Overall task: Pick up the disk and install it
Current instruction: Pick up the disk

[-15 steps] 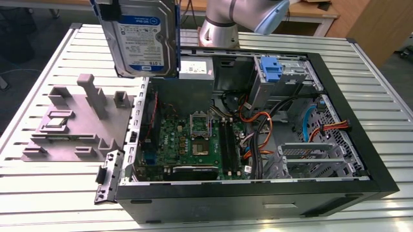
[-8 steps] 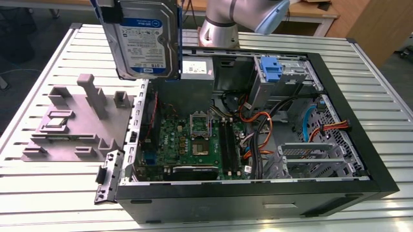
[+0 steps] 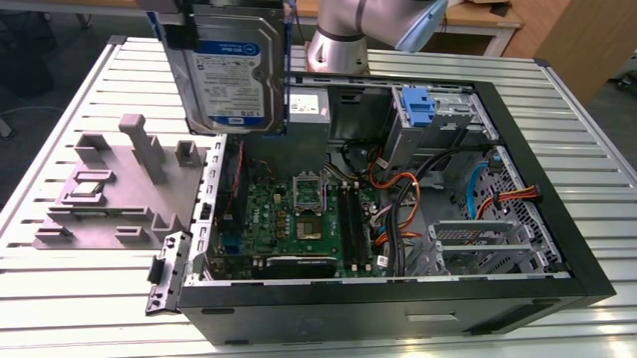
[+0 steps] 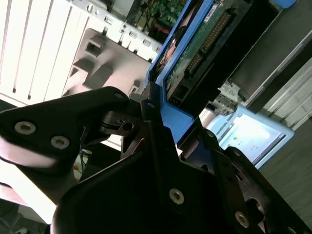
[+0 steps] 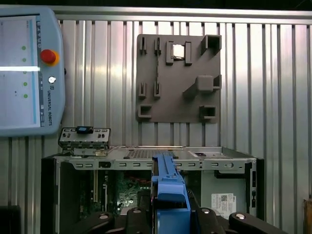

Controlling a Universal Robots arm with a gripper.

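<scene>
The disk (image 3: 231, 71), a silver-grey drive with a white-and-blue label in a blue carrier, hangs upright in the air at the exterior view's upper left. It is above the edge between the grey fixture plate (image 3: 110, 190) and the open computer case (image 3: 587, 283). My gripper (image 4: 165, 126) is shut on the disk's blue carrier (image 4: 178, 114), its black fingers pressed against both sides. In the second wrist view the disk's green circuit board (image 4: 200, 44) faces the camera. In the first wrist view the disk (image 5: 169, 190) stands edge-on between the gripper (image 5: 168, 217) halves, over the case.
Inside the case lie the motherboard (image 3: 298, 216), orange and black cables (image 3: 398, 209), a metal drive cage (image 3: 478, 239), a second blue caddy (image 3: 420, 104) and a grey power supply (image 3: 309, 104). A teach pendant (image 5: 24, 73) rests on the slatted metal table (image 3: 80, 298).
</scene>
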